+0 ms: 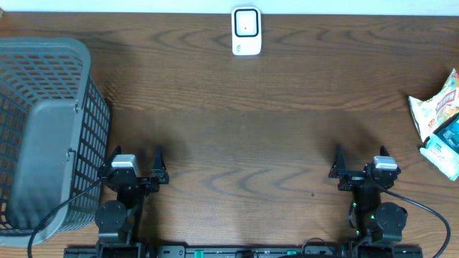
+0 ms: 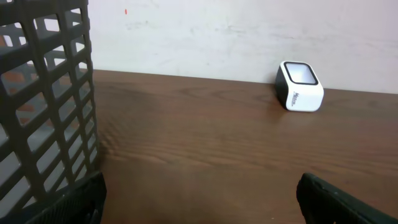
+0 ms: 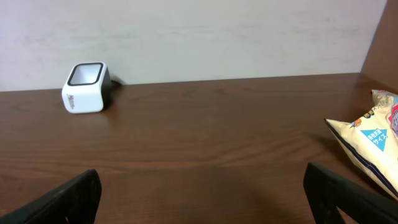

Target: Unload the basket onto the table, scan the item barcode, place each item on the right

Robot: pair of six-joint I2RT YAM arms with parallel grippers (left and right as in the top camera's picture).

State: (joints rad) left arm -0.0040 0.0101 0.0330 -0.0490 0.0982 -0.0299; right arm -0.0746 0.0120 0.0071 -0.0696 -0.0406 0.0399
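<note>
A dark brown wood-grain table [image 1: 237, 136] is meeting a pale wall. The right gripper [image 1: 358, 159] and left gripper [image 1: 136, 161] are both standing wide open, holding nothing, at 4 and 8 o'clock. The crinkly yellow-and-blue snack packets [image 1: 439, 122] are lying at 3 o'clock; the white cube-shaped barcode scanner [image 1: 246, 31] is sitting at 12 o'clock. A grey plastic lattice basket [image 1: 43, 129] is filling 9 o'clock. Probably best: the right gripper taking 1 packet by its edge, barcode facing the scanner window. The packets are running off frame, and no barcode is showing.
</note>
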